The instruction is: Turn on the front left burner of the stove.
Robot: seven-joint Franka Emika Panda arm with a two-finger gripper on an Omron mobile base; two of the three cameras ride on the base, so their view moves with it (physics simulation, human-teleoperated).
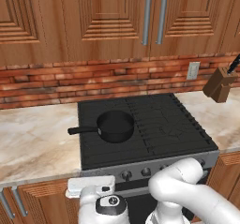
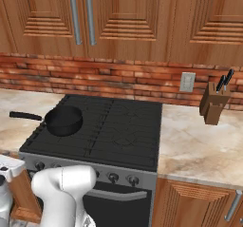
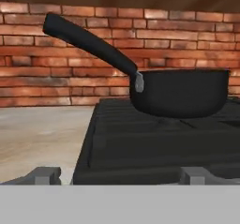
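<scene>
A round black pan (image 1: 115, 125) with a long handle was set on the stove (image 1: 159, 120), its flat ridged black grates beside marbled counter (image 1: 33, 138). The tool's grip was open and empty.

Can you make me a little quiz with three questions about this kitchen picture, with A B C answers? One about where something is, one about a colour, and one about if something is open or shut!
1. Where is the pan?
A. on the stove's front left part
B. on the right counter
C. inside the oven

2. What colour is the pan?
A. red
B. black
C. white

3. How are the upper cabinet doors?
A. wide open
B. taken off
C. shut

Answers:
1 A: in both base views the pan sits on the left side of the stove grates, toward the front, handle pointing out to the left.
2 B: its bowl and long handle look black in every view.
3 C: the wooden doors lie flat and closed, with the grey bar handles side by side.
</scene>
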